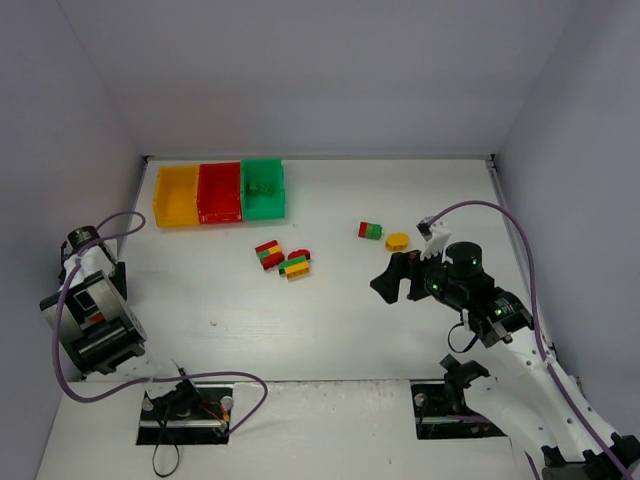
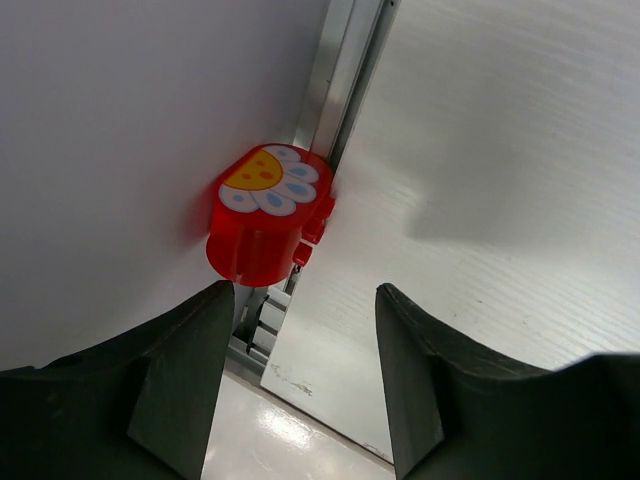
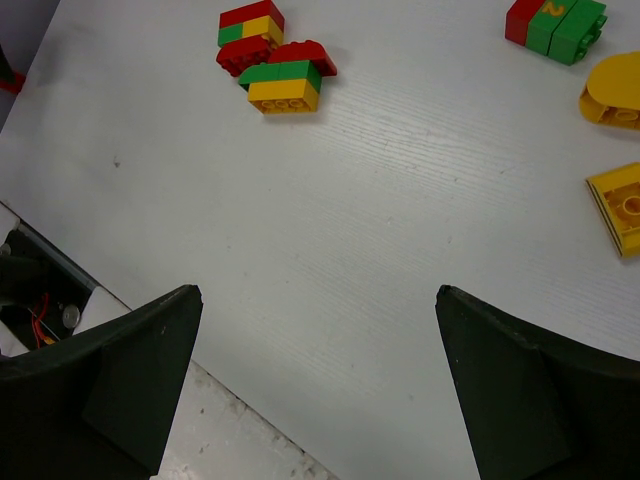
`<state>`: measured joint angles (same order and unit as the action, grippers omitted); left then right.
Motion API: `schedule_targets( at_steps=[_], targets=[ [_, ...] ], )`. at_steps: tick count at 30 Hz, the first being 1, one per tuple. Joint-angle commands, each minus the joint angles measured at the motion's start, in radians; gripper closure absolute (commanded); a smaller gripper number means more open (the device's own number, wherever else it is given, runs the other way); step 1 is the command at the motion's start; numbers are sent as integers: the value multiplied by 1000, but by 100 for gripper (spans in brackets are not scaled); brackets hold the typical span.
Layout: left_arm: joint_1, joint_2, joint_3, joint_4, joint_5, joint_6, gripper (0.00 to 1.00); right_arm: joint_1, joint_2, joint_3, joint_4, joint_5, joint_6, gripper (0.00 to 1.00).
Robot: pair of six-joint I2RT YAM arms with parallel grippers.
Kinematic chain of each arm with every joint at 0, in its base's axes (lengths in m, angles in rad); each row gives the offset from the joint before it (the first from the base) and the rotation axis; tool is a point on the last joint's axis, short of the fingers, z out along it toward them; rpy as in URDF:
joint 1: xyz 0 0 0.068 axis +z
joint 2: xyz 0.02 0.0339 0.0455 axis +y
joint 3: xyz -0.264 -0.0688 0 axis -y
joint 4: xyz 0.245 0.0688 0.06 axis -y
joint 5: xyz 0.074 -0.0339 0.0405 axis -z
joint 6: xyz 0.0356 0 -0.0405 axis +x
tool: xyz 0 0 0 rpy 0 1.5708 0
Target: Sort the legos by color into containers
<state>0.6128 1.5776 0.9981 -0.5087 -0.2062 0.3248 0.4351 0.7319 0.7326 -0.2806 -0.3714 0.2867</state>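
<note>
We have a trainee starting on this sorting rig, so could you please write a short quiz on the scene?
1. True or false: the right gripper holds a brick.
2. Which bin stands between the other two? A yellow, B red, C green.
3. What is printed on the red brick ahead of the left gripper?
Key: 1 false, its jaws stand open and empty. 2 B, the red bin. 3 A flower.

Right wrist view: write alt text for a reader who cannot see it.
The open right gripper hangs over a white table, nothing between its dark fingers. A cluster of red, green and yellow legos lies at top centre-left; a red-and-green clump, a rounded yellow brick and a flat yellow piece lie along the right edge.
</note>
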Motion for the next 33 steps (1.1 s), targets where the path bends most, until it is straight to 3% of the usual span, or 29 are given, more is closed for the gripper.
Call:
schedule_targets(
  at_steps=[1, 33],
  targets=[
    [10, -37, 4, 39, 2, 39, 48, 8, 14, 4, 43, -6, -1, 0],
    [15, -33, 8, 85, 47, 114, 52, 8, 29, -1, 43, -3, 5, 0]
  ],
)
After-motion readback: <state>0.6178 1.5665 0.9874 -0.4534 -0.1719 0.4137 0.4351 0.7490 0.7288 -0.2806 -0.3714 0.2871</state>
